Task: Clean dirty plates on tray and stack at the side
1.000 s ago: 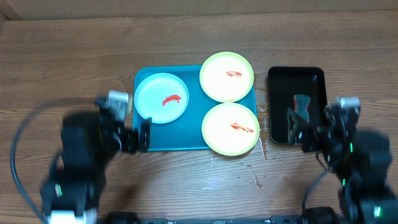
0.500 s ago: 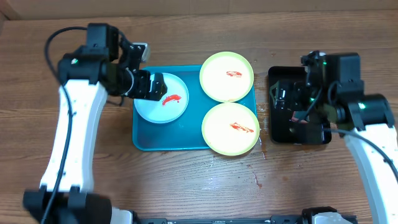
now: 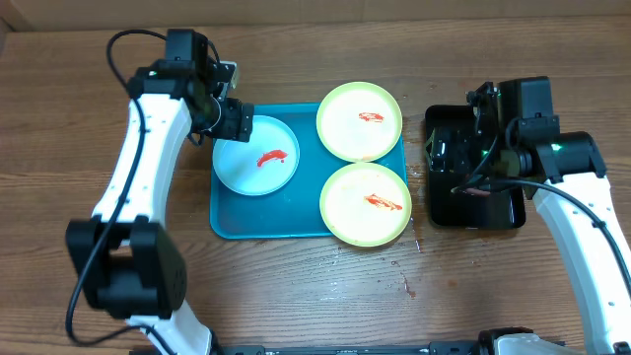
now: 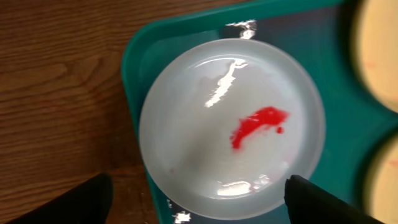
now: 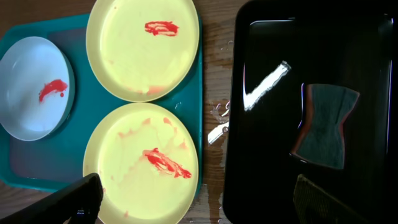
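A turquoise tray holds three dirty plates, each smeared with red sauce. The light blue plate sits at its left. One pale yellow plate is at the far right and another at the near right, overhanging the rim. My left gripper hovers open over the blue plate's far-left edge, with a finger on either side and nothing gripped. My right gripper hangs open and empty above the black tray's left part.
A black tray lies right of the turquoise one. It holds a grey-topped sponge. Water drops wet the wood between the trays. Small red sauce spots mark the table in front.
Both arms moved down and away from the near edge. The left gripper came over the blue plate, then shifted to its far-left rim. The right one moved over the black tray.
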Controlling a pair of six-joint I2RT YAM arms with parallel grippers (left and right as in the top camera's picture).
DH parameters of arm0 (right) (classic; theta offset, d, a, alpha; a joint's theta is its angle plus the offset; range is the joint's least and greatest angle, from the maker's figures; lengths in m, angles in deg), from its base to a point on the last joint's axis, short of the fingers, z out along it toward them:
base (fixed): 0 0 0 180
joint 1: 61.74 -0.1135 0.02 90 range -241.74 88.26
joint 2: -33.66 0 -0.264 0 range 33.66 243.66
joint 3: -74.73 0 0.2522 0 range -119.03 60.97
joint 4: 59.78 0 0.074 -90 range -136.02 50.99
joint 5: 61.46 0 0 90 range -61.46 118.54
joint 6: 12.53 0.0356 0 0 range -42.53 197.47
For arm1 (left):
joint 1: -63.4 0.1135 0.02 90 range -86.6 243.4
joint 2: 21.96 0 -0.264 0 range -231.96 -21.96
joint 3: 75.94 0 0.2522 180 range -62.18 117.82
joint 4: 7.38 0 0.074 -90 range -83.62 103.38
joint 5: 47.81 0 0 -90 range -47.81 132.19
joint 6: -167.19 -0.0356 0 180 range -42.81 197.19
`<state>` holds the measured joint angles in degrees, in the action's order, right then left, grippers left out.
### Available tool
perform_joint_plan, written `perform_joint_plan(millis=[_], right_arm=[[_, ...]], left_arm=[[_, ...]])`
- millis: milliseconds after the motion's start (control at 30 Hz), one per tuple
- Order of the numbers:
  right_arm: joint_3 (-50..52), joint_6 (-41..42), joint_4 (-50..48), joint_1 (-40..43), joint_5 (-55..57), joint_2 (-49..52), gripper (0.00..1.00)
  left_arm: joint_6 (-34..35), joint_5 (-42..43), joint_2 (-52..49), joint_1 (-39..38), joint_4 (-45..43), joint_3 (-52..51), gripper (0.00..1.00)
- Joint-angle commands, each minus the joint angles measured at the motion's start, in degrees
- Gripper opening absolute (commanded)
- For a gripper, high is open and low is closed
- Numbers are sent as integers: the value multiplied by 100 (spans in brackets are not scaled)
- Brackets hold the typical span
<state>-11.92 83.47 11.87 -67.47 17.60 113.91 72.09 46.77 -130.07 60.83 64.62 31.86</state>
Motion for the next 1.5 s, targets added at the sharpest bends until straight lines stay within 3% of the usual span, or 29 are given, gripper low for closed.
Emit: perform_joint_plan(millis=[0,133,300,567,700,967,1167,1467], right_arm=[[-138,22,-9,-9,153,26,100],[-138,20,-11,-9,236,26,99],[-138,22,-7,-9,234,26,100],[-138,24,-7,-9,229,26,100],[-138,26,37,-9,229,26,100],[-138,28,76,-9,127,24,99],[-138,26,79,-9,37,24,99],[-138,28,164,-9,35,24,99]], left_arm=[[-413,-649,-485,31,-197,105,84],[-859,-634,-946,31,-625,105,71],[-1460,-632,-1316,39,-1012,105,63],[-1947,-793,-1646,177,-1598,105,61],[-2358,-791,-1784,166,-1628,105,53],[-2363,-352,-1803,142,-1683,90,47],[-2310,-2,-1801,129,-1657,90,31],[-1779,162,-1814,103,-1460,87,28]])
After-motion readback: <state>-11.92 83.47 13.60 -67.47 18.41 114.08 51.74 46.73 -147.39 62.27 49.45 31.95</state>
